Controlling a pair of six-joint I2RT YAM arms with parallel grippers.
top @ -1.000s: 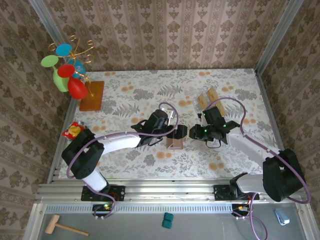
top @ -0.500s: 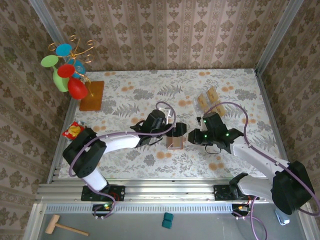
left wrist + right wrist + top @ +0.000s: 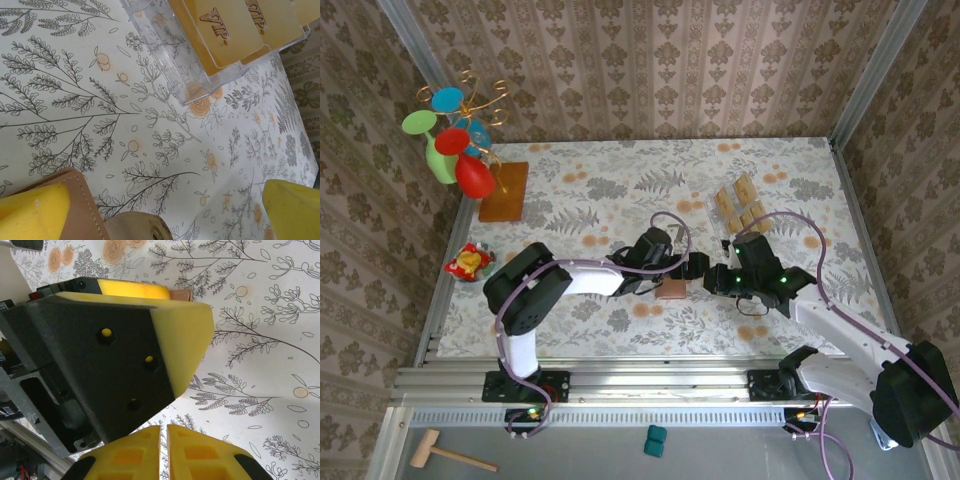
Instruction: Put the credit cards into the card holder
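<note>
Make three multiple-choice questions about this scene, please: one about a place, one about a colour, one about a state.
1. Where on the table does the clear tray stand?
A. near left corner
B. middle of the near edge
C. far half, right of the middle

2. What colour are the credit cards in it?
A. tan-gold
B. blue
C. green

3. How stand the jaws of the left gripper?
A. shut on a card
B. wide open
C. shut on nothing

Answers:
1 C, the top view shows it toward the far right.
2 A, the left wrist view shows gold faces.
3 B, its yellow fingers sit far apart at both edges of that view.
</note>
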